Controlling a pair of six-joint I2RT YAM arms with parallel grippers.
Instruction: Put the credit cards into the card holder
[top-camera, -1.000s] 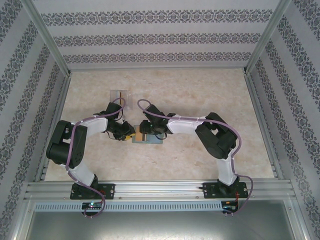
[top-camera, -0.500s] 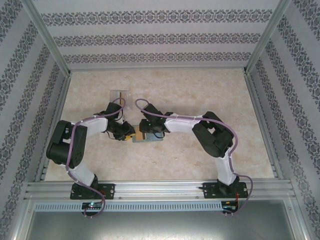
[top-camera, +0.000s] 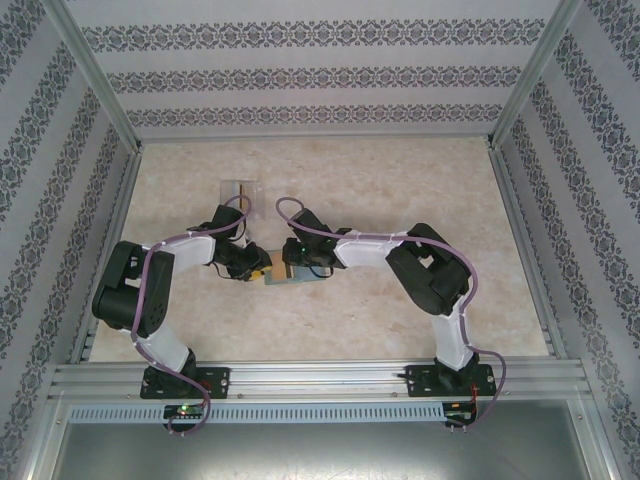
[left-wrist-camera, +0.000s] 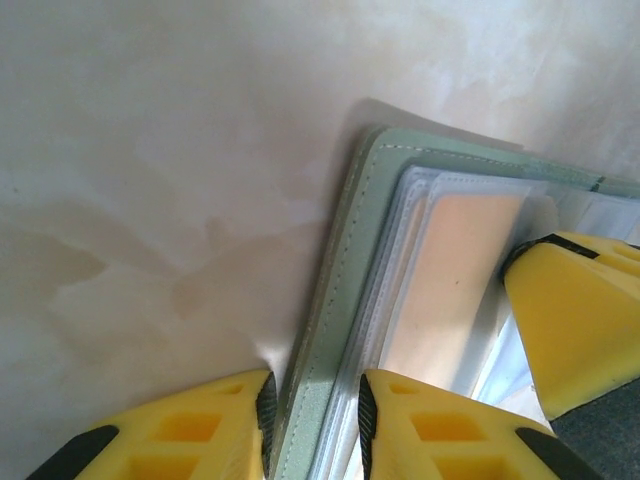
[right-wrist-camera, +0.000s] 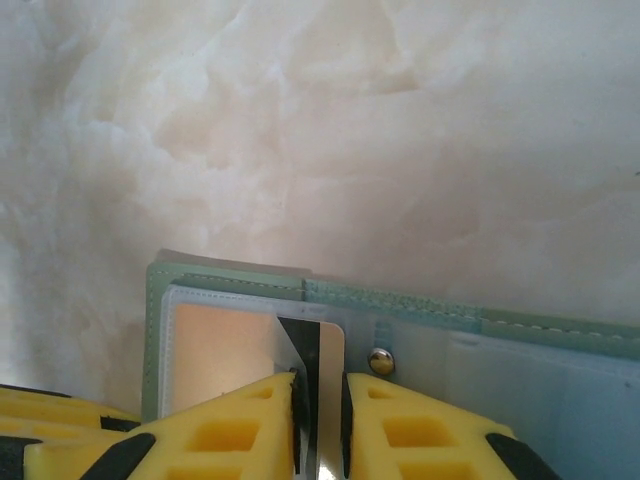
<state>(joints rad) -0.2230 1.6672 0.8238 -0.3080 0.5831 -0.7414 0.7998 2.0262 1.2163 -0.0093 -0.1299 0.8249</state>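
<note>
The sage-green card holder (top-camera: 298, 279) lies open on the table between both grippers. My left gripper (left-wrist-camera: 316, 430) is partly open at its near edge, with the green cover (left-wrist-camera: 335, 300) and the clear sleeves between the fingers. An orange-yellow credit card (left-wrist-camera: 450, 280) sits inside a sleeve. My right gripper (right-wrist-camera: 320, 430) is closing on the card's black-striped end. That card stands partly in the clear sleeve, left of the metal snap (right-wrist-camera: 379, 360). The right gripper's yellow finger (left-wrist-camera: 575, 320) shows in the left wrist view.
A clear plastic stand (top-camera: 240, 190) sits behind the left arm's wrist. Patterned walls and aluminium rails (top-camera: 105, 250) enclose the marble-look table (top-camera: 400, 190). Both arms' forearms converge over the middle of the table.
The right wrist has shifted slightly over the card holder and its jaws have narrowed. The left arm and the card holder have stayed in place.
</note>
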